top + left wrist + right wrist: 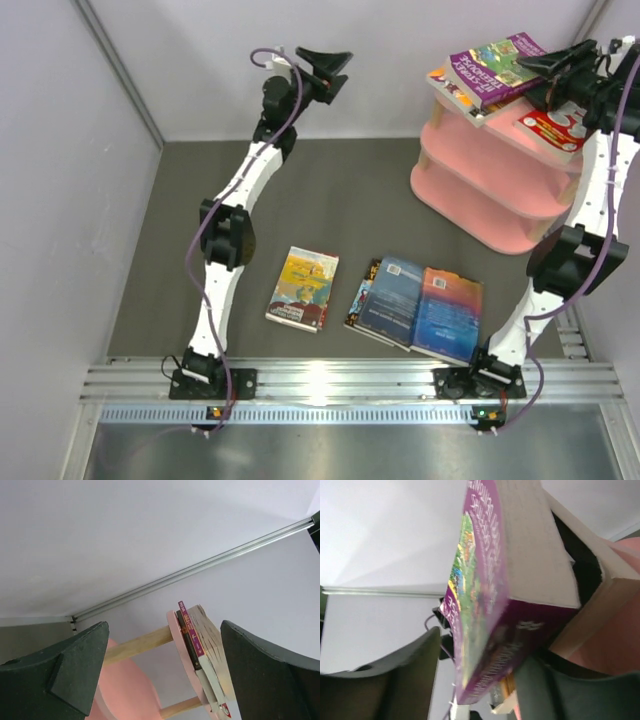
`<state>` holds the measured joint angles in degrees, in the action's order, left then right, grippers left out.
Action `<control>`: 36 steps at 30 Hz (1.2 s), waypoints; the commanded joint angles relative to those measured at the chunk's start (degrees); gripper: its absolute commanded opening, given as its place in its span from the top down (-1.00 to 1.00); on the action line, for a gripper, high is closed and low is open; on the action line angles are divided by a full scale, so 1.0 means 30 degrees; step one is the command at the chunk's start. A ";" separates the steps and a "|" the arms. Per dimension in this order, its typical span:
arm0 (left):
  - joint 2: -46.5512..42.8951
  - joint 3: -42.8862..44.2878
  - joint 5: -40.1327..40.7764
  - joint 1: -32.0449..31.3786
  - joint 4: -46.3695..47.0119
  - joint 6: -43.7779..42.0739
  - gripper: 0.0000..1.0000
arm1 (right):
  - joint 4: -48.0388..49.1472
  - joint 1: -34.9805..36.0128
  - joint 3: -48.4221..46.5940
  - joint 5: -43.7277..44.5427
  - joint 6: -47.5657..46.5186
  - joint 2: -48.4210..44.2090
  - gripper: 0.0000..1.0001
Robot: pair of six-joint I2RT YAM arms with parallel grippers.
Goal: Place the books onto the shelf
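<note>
The pink shelf (478, 190) stands at the back right. On its top board lie a purple book (497, 62) over an orange-edged one (452, 92), with a red book (553, 127) beside them. My right gripper (563, 62) is at the purple book's right end; in the right wrist view the purple book (490, 605) sits between the fingers of the right gripper (485, 647), with a gap at the left finger (395, 680), so it is open. A yellow book (303, 288) and two blue books (420, 310) lie on the table. My left gripper (325, 65) is raised high, open and empty.
A dark book (361, 292) pokes out from under the blue ones. In the left wrist view the left gripper (164, 630) faces the shelf (127, 685) and the stacked books (192, 635) from a distance. Grey walls close in on both sides; a metal rail (330, 380) runs along the near edge.
</note>
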<state>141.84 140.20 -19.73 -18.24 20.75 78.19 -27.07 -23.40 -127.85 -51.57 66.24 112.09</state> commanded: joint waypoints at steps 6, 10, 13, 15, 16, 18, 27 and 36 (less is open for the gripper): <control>-0.1283 -0.0795 0.1128 -0.1391 0.3191 0.0186 -0.97 | 0.2138 0.0329 -0.0331 -0.0856 0.0303 -0.0041 -1.00; -0.2103 -0.1878 0.0541 -0.1391 0.2635 -0.0428 -0.97 | 0.2051 0.0329 -0.0130 -0.1353 0.0334 -0.0565 -0.99; -0.2718 -0.2319 -0.0074 -0.1391 0.1494 -0.1511 -0.96 | 0.1000 0.0241 0.0836 -0.1443 -0.0455 -0.1707 -0.99; -0.3156 -0.2581 -0.0483 -0.1391 0.0385 -0.2474 -0.96 | -0.1039 0.0153 0.1103 -0.1093 -0.1801 -0.2438 -0.99; -0.3304 -0.2757 -0.0601 -0.1362 0.0145 -0.2741 -0.95 | -0.1751 0.0095 0.1133 -0.0888 -0.2299 -0.2646 -0.99; -0.3946 -0.3460 -0.0719 -0.1391 -0.0353 -0.3530 -0.95 | -0.3883 0.0036 0.1104 -0.0302 -0.3822 -0.3200 -1.00; -0.5005 -0.4868 -0.1276 -0.1332 -0.2112 -0.4912 -0.92 | -0.8408 -0.0637 0.1920 0.1516 -0.7548 -0.4930 -0.99; -0.5385 -0.5161 -0.1833 -0.1362 -0.2814 -0.5058 -0.88 | -0.7242 -0.0814 0.2245 0.1692 -0.6758 -0.5226 -0.99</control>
<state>129.84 125.16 -23.68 -22.22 12.71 64.69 -49.10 -25.26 -122.21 -48.62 46.28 97.78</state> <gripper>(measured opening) 0.945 0.995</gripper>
